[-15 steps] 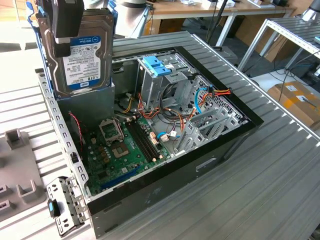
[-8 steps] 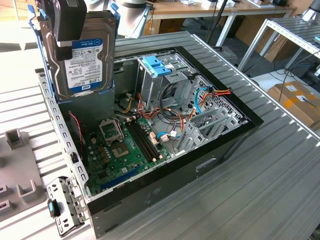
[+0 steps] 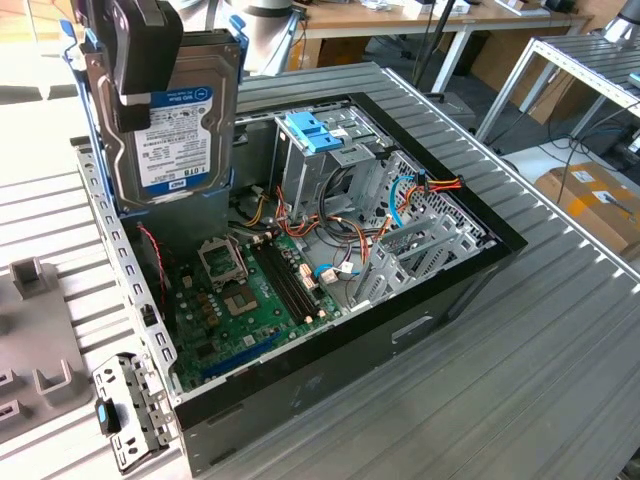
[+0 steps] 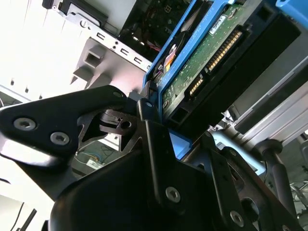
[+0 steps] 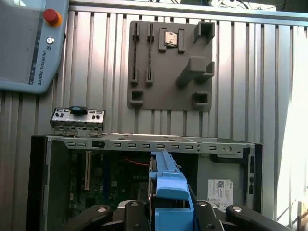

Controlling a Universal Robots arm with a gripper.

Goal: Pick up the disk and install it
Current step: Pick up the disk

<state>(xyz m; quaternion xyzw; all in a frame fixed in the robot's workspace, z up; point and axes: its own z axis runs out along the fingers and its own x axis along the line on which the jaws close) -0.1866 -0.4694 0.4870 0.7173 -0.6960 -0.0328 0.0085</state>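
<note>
Silver disk (image 3: 180, 140) with blue rails: we hold it clamped in our gripper (image 3: 150, 80), long axis upright, above one edge of the open case (image 3: 380, 340), well apart from that case's metal cage (image 3: 335, 165).

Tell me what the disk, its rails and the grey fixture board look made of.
The disk: metal casing with a dull silver sheen and a paper-like label, green circuit board underneath. The rails: blue plastic, smooth moulded look. The grey fixture board: probably matte plastic, uniform and unreflective.

Blue-railed silver disk (image 3: 185, 140), upright, aloft
</note>
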